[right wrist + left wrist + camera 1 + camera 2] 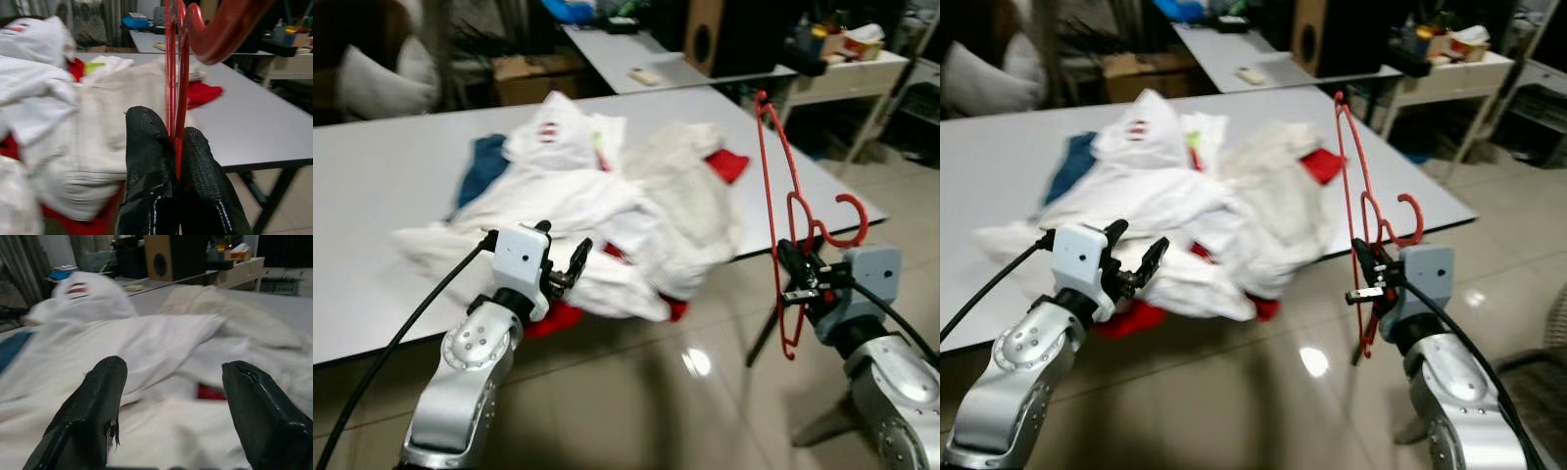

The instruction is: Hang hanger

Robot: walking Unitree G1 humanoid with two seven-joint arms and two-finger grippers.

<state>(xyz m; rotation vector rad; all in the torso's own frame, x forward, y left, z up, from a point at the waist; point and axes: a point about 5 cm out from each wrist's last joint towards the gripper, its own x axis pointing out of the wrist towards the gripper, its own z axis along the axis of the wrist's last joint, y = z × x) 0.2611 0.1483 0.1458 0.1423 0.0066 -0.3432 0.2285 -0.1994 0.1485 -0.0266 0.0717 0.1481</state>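
Nearest the camera, at the lower left, the left gripper (565, 266) hovers at the near edge of the counter (382, 166), its jaws apart and empty, pointed into the heap of clothes (607, 211). That heap, mostly white cloth with a blue piece at its left and red patches showing through, spreads across the middle of the counter and droops over the near edge. To the right, the right gripper (800, 277) is off the counter's near corner, above the floor (636, 392), jaws clamped on the red hanger (773, 186). The hanger stands upright, hook (847, 220) curling just above the gripper, frame rising well above it.

Risks, as judged:
- The grip sits on a thin wire, near the hook; the tall frame could swing or twist in the jaws during any quick move, and slip out.
- The raised frame stands close to the counter corner and could catch on it.
- The left gripper is close to the overhanging cloth and may snag it and drag garments to the floor.
- No rail or rod can be made out, so where the hanger is to go remains unconfirmed.
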